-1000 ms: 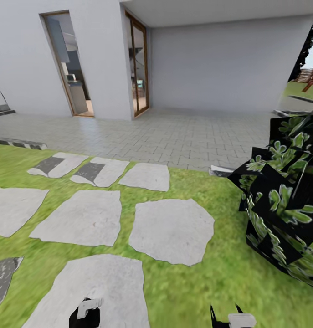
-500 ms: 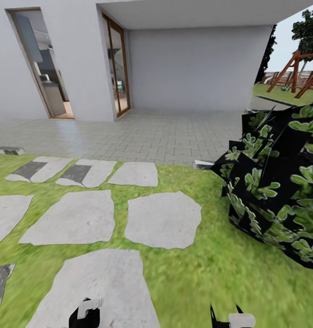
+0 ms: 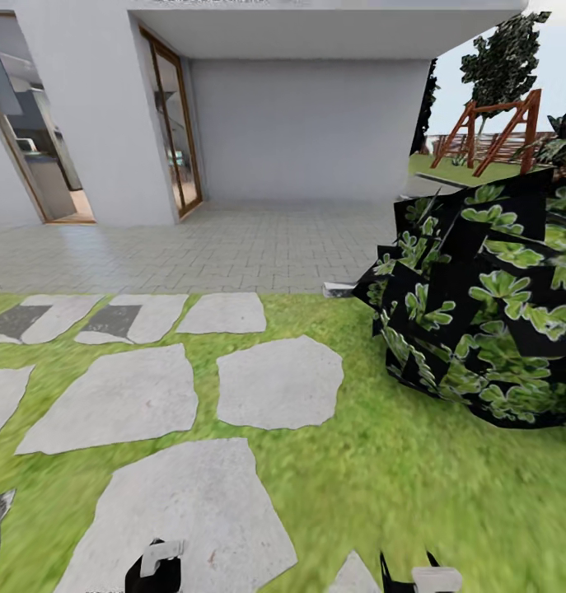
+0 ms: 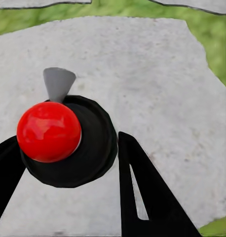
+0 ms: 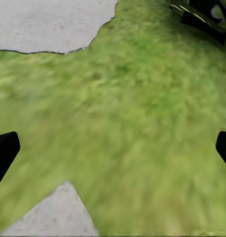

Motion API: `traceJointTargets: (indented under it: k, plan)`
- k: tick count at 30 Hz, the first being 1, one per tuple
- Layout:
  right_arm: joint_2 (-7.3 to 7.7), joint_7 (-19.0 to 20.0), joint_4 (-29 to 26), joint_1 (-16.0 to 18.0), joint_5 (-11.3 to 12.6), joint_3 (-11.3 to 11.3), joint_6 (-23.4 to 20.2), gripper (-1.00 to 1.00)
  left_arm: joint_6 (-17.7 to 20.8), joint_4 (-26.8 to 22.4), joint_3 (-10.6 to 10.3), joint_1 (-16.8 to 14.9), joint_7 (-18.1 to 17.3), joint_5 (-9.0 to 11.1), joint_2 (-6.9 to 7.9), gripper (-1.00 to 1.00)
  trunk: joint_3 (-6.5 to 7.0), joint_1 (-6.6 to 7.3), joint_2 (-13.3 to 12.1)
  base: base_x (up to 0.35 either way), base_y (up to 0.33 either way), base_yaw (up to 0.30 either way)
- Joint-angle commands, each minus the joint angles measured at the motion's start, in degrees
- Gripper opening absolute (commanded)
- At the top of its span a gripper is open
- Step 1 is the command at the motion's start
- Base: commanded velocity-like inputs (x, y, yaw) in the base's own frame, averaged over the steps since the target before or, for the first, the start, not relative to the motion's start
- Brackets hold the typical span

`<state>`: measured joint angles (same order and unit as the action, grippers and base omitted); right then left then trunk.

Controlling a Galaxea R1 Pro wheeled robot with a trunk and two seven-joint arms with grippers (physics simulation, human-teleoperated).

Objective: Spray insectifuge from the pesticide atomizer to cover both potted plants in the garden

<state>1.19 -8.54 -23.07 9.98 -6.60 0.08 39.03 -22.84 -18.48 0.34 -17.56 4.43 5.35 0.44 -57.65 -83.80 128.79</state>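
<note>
left pincer (image 4: 68, 197) straddling round black red-knobbed object (image 4: 68, 140), right pincer (image 5: 113, 148) spread

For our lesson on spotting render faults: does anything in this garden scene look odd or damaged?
Yes. The leafy bush on the lawn, right of the stepping stones, looks odd: its green leaves sit on flat black angular panels instead of open foliage. Nothing else stands out.

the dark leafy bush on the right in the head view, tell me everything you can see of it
The bush is a low, wide mound of flat black panels printed with bright green lobed leaves, the panels crossing at sharp angles, so it reads as a coarse render, not real foliage. It sits on the lawn at the head view's right, next to the edge of the grey paved terrace. No pot shows. Its right side runs past the picture's edge. Neither gripper touches it.
</note>
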Motion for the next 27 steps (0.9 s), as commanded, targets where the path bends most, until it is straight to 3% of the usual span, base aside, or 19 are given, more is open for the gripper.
traceJointTargets:
  k: [1,10,27]
  plan:
    - [-0.02,-0.51,0.04,0.04,-0.61,0.01,0.08,1.0,-0.18,0.03,-0.17,-0.02,-0.04,0.54,0.01,-1.0,-0.04,0.03,0.02,-0.246,0.223,-0.266]
    - [0.0,-0.51,0.04,0.04,-0.61,0.01,0.08,1.0,-0.18,0.03,-0.17,-0.02,-0.04,0.54,0.0,-1.0,-0.04,0.03,0.02,-0.213,0.193,-0.266]
    - [-0.04,-0.48,0.04,0.04,-0.61,0.01,0.08,1.0,-0.19,0.03,-0.17,-0.02,-0.03,0.54,0.0,-1.0,-0.04,0.03,0.02,-0.009,0.008,-0.267]
